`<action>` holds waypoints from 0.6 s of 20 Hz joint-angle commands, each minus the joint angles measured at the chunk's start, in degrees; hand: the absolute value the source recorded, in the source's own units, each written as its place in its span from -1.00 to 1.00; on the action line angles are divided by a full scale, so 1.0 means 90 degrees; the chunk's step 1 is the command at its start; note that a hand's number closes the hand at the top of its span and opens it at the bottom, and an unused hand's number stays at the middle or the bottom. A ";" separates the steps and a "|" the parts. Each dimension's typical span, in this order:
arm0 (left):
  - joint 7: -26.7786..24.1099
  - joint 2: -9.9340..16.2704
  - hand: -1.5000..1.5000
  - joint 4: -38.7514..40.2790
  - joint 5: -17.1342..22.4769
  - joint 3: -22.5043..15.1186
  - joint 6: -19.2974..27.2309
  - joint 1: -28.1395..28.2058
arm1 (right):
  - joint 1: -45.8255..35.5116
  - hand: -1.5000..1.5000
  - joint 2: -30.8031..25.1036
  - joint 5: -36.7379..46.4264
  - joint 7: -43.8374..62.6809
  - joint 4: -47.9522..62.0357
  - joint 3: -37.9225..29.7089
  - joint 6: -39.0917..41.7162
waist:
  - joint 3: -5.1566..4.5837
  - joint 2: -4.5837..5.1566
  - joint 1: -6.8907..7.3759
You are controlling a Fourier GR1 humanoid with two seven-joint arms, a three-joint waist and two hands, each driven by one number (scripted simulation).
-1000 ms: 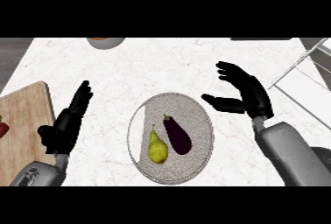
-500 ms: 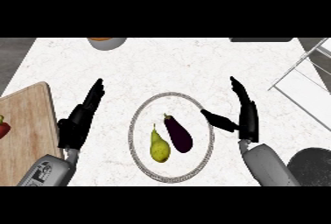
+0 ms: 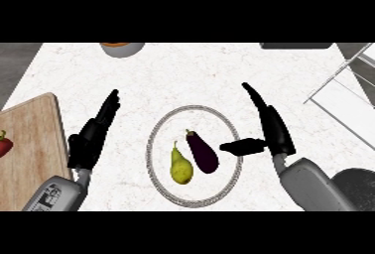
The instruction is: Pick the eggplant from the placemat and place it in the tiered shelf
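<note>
A dark purple eggplant [image 3: 202,153] lies on a round grey placemat [image 3: 219,119] in the middle of the counter, with a yellow pear [image 3: 180,167] beside it on the left. My right hand [image 3: 270,126] is open, fingers straight and pointing away, thumb stretched toward the eggplant's right side without touching it. At the left of the placemat my left hand [image 3: 95,133] rests open, apart from both fruits. The wire tiered shelf [image 3: 344,84] shows only partly at the right edge.
A wooden cutting board [image 3: 28,144] lies at the left with a red vegetable [image 3: 4,145] at its edge. A bowl [image 3: 121,47] stands at the back, and a dark tray [image 3: 296,45] at the back right. A dark round object [image 3: 356,181] sits at the lower right.
My right hand has come down and left toward the eggplant, turning edge-on with the thumb out. The view has shifted slightly; the left hand stays open by the placemat.
</note>
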 commanded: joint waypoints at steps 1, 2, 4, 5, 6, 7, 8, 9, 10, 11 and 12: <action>0.0329 -0.0403 0.00 -0.0004 -0.0292 -0.0178 0.0378 -0.0235 | -0.0781 -1.00 -0.0321 0.0322 0.1711 -0.0666 0.0256 0.0661 | -0.0003 -0.0010 -0.0025; 0.0075 -0.0222 0.00 0.0271 -0.0196 0.0004 0.0096 -0.0272 | -0.0933 -1.00 -0.0097 0.0539 0.2295 -0.0887 0.0541 0.0630 | -0.0009 -0.0009 -0.0037; 0.0284 -0.0285 0.00 0.0251 -0.0032 0.0097 -0.0028 -0.0419 | -0.1050 -1.00 -0.0209 0.0703 0.2760 -0.1004 0.0728 0.1037 | -0.0005 -0.0002 -0.0038; 0.0068 -0.0087 0.00 -0.0066 -0.0097 -0.0008 -0.0104 0.0056 | -0.1508 -1.00 -0.0103 0.0811 0.3214 -0.0781 0.0780 0.1215 | -0.0008 -0.0013 0.0091; 0.0194 -0.0117 0.00 -0.0044 -0.0140 0.0016 -0.0019 -0.0040 | -0.1641 -1.00 -0.0333 0.0579 0.3399 -0.0948 0.0717 0.1740 | -0.0005 -0.0013 0.0058; -0.0280 -0.0371 0.00 0.0434 -0.0072 0.0059 -0.0059 -0.0063 | -0.1715 -1.00 -0.0042 0.0753 0.3854 -0.1062 0.1198 0.1851 | -0.0023 -0.0002 0.0001; 0.0157 -0.0161 0.00 0.0117 -0.0081 0.0093 -0.0076 -0.0201 | -0.1780 -1.00 -0.0241 0.0680 0.4115 -0.1341 0.1270 0.2246 | -0.0012 -0.0037 -0.0004; 0.0185 -0.0030 0.00 0.0006 -0.0035 0.0141 -0.0170 -0.0122 | -0.1958 -1.00 -0.0039 0.0686 0.4483 -0.1087 0.1391 0.2415 | -0.0011 -0.0025 0.0089; 0.0071 -0.0084 0.00 0.0125 -0.0083 0.0123 -0.0147 -0.0081 | -0.2145 -1.00 -0.0192 0.0510 0.4629 -0.1069 0.1375 0.2883 | -0.0012 -0.0010 0.0081; -0.0087 -0.0055 0.00 0.0278 -0.0059 0.0203 -0.0258 -0.0140 | -0.2169 -1.00 -0.0259 0.0560 0.4845 -0.1272 0.1498 0.3097 | -0.0011 -0.0007 0.0014; -0.0083 -0.0373 0.00 0.0189 -0.0371 -0.0123 0.0107 0.0030 | -0.2420 -1.00 -0.0001 0.0684 0.5254 -0.1172 0.1583 0.3147 | -0.0007 -0.0008 0.0058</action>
